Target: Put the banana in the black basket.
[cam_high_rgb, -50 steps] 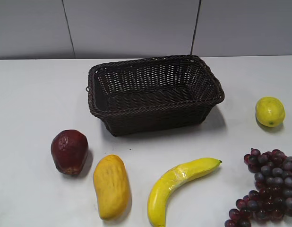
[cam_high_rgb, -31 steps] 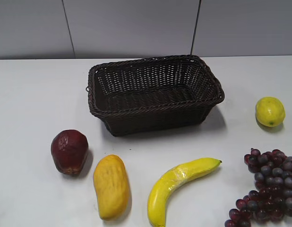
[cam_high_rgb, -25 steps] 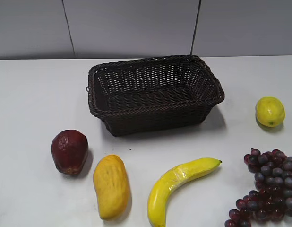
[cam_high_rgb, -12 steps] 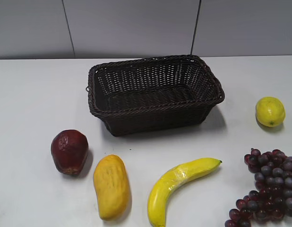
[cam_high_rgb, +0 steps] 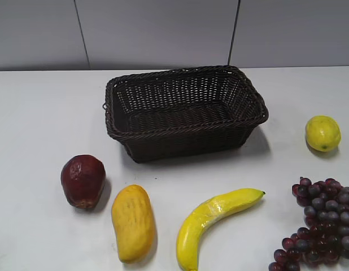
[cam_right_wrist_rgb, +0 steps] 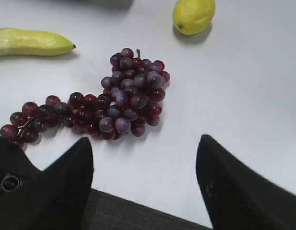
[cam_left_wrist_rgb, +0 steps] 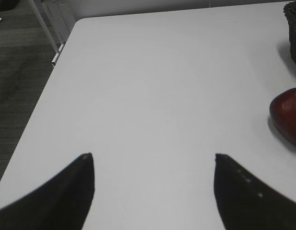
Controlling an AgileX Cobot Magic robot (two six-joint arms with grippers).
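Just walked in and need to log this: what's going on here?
Nothing is being handled yet. The banana lies on the white table in front of the empty black basket. Both tools are open and hold nothing: the left tool over bare table, the right tool above the grapes.

yellow banana [cam_high_rgb: 211,221], dark woven basket [cam_high_rgb: 186,110]

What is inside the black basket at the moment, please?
Only the black basket and its woven floor show; no fruit lies in it. The banana lies on the table in front. The near wall hides a strip of floor.
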